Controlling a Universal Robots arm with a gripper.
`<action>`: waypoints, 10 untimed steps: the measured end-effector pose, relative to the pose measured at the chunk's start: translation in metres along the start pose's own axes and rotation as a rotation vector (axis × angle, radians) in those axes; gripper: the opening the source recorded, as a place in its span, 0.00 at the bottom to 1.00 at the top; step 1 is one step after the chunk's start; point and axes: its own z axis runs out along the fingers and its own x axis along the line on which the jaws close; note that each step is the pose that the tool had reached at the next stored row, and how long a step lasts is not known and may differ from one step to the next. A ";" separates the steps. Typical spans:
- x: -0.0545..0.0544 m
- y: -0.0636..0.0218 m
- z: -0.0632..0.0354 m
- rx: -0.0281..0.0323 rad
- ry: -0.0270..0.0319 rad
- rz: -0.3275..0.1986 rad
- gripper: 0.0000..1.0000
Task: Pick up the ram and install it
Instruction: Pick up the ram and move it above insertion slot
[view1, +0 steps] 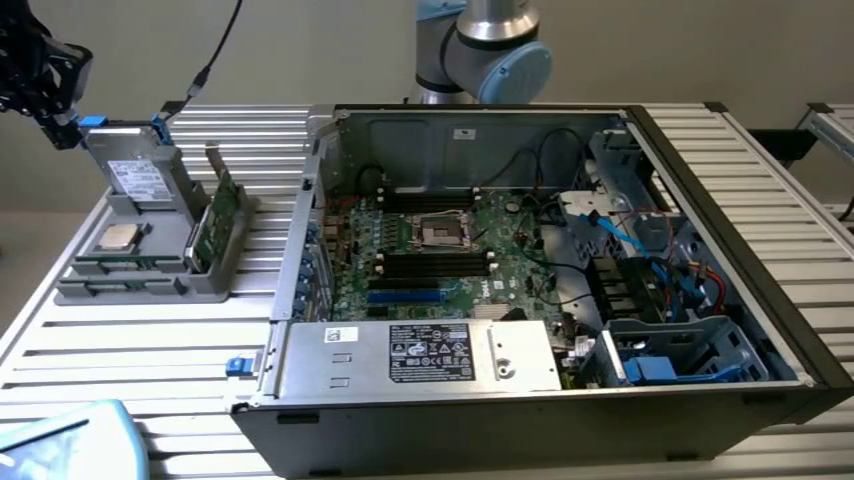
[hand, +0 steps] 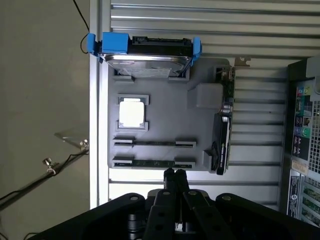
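The ram (hand: 154, 163) is a thin green stick standing on edge in the outermost slot of the grey parts tray (hand: 160, 107); the slot beside it holds a stick too. My gripper (hand: 174, 175) hangs well above the tray's edge near that stick, fingers together with nothing between them. In the exterior view the gripper (view1: 59, 128) is high at the far left, above the tray's (view1: 200, 288) back corner. The open computer case (view1: 534, 420) holds the green motherboard (view1: 514, 285) with black memory slots (view1: 434, 262) either side of the processor socket (view1: 441, 230).
The tray also carries a hard drive in a blue bracket (hand: 145, 55), a silver processor chip (hand: 132, 112) and a graphics card on edge (hand: 222, 130). A power supply (view1: 420, 355) and cables (view1: 641, 250) crowd the case. A cable hangs at upper left (view1: 214, 55).
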 end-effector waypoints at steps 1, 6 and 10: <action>0.000 0.0000 0.0000 0.0000 0.0002 0.000 0.11; 0.000 0.0000 0.0000 0.0000 0.0013 0.000 0.11; 0.000 0.0000 0.0000 0.0000 0.0016 0.000 0.11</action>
